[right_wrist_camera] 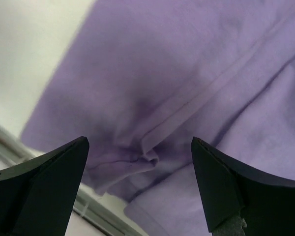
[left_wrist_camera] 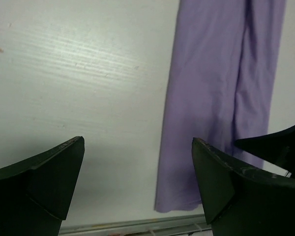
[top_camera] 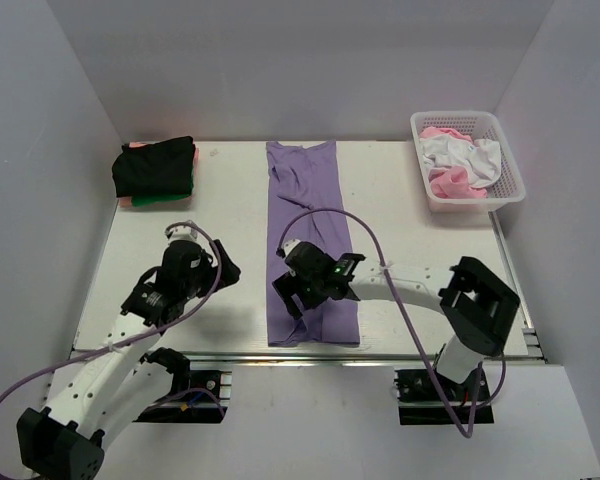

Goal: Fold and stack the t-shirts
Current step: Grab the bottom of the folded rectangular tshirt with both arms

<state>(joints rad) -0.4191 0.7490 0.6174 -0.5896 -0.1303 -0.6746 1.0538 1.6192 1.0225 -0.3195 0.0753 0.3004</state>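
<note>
At worktop [top_camera: 220,200] middle: one purple shirt [top_camera: 305,200], long strip. Far left: one black-topped stack [top_camera: 155,168]. Far right: one basket [top_camera: 477,203]. Both released: left hand [top_camera: 223,268], right hand [top_camera: 292,292].

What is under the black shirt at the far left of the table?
Green cloth shows under the black shirt along its near edge, and a little pink cloth at its left corner. Pink also shows at its right and far edges.

Light is bright and even, shadows soft. A pale glare lies on the table [left_wrist_camera: 64,54] in the left wrist view; the right wrist view is blurred.
</note>
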